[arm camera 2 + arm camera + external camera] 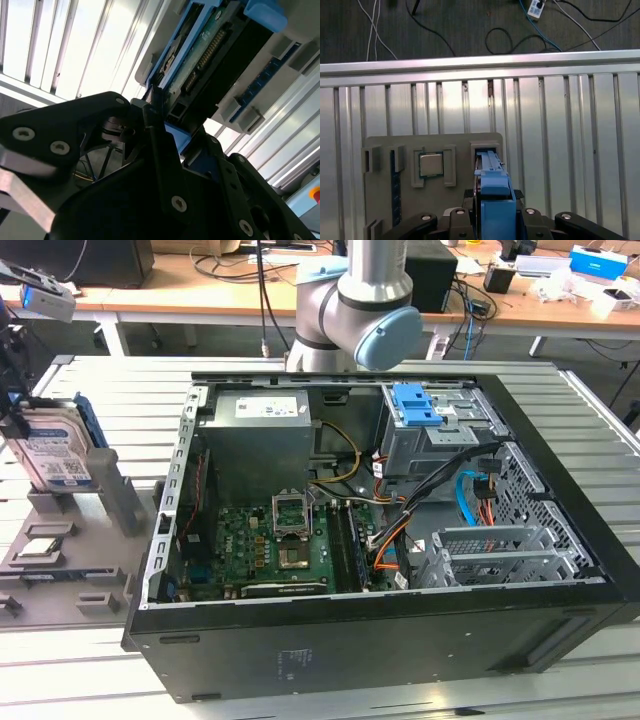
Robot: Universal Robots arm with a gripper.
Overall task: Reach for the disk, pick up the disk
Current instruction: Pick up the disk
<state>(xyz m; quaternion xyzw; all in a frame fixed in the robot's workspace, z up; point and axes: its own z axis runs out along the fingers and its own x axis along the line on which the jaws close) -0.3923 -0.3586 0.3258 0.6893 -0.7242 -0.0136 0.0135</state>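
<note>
The disk (58, 455) stood on its edge in the grey stand (118, 498). The gripper (492, 215) was right above the stand, around the disk's blue side, so reaching looked done. I could not tell if it was squeezing. The disk was not lifted yet.

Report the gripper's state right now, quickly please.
Gripper: astride the disk, which stands in the grey holder; whether it is open or shut cannot be told.

Disk (55, 455) upright in grey holder (115, 498); open computer case (380, 650) beside
</note>
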